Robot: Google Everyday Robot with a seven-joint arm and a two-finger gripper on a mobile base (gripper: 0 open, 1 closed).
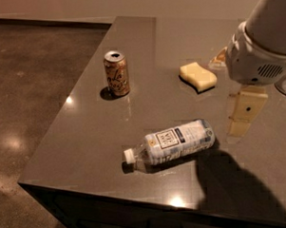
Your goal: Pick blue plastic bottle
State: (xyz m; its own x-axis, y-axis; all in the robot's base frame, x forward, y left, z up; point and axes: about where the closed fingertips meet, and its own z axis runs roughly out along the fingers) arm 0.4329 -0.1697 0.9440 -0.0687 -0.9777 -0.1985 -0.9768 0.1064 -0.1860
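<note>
The blue plastic bottle (175,141) lies on its side near the front of the grey table (87,137). It is clear, with a white cap pointing left and a pale label with a dark square logo. My gripper (242,117) hangs from the white arm (261,44) at the right. It is above the table, just right of the bottle's base and a little behind it, not touching it. It holds nothing that I can see. Its shadow falls on the table in front of it.
A tan-orange drink can (116,73) stands upright at the back left of the table. A yellow sponge (197,76) lies at the back middle. The table's left and front edges drop to a brown floor (32,82).
</note>
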